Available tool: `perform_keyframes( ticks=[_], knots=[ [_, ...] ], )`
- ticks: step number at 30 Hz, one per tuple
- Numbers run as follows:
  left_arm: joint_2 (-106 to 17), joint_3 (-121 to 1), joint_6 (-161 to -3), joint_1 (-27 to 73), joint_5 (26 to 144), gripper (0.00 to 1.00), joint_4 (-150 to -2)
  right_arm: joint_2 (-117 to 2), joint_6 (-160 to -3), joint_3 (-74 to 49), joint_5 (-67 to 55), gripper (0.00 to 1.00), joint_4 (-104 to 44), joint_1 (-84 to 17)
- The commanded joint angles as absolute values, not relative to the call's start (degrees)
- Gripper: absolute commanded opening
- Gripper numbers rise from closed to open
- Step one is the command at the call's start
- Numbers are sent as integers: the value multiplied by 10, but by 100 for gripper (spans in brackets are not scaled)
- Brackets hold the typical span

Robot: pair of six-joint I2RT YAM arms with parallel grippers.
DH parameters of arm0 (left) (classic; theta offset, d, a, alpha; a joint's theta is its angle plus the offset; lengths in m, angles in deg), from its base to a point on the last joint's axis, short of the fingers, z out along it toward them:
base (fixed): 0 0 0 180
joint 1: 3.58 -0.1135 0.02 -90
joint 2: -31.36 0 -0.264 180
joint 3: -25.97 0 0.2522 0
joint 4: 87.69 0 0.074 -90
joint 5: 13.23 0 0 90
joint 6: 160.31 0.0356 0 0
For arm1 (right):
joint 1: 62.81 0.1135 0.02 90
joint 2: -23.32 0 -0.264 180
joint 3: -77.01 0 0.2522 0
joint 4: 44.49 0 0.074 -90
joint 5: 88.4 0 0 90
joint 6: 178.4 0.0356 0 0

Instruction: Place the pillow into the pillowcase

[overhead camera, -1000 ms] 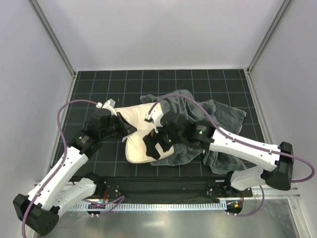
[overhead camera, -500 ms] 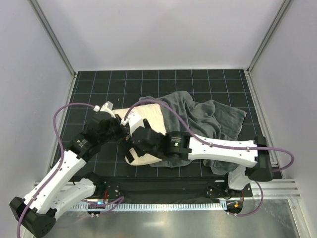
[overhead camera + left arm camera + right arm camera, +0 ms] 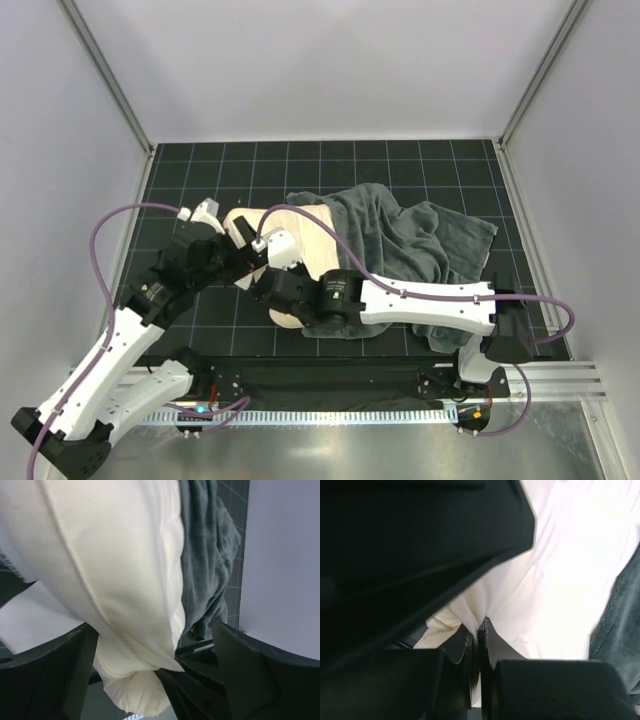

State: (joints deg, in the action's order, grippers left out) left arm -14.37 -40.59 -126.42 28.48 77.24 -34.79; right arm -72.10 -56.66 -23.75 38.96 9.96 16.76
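Pillow [image 3: 300, 225] sits mid-mat [image 3: 200, 170], right side on top of the grey pillowcase [image 3: 410, 235], left end off it. Right gripper [image 3: 479, 630] is pinched tight on a fold of the pillow. Left gripper [image 3: 155, 627] has its jaws wide apart, with the pillow's corner bulging between them.

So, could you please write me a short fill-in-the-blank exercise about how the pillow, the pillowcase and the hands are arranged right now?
1. The pillow lies partly on top of the plush dark ___ pillowcase.
2. The right hand is pinched shut on a fold of the ___.
3. The table is black, marked with a ___ of pale lines.

Missing words: grey; pillow; grid.
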Motion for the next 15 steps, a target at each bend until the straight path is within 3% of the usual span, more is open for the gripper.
perform_keyframes(
  ticks=[1, 8, 15],
  knots=[
    [-123, -476, -1245, 293, 773, 99, -351, -675, -538, -250, 411, 4, 116, 165],
    [-97, -546, -1187, 293, 694, 100, -250, -570, -527, -221, 374, 4, 93, 122],
    [-61, -476, -1206, 293, 698, 100, -278, -485, -539, -232, 346, 4, 64, 92]
  ],
)
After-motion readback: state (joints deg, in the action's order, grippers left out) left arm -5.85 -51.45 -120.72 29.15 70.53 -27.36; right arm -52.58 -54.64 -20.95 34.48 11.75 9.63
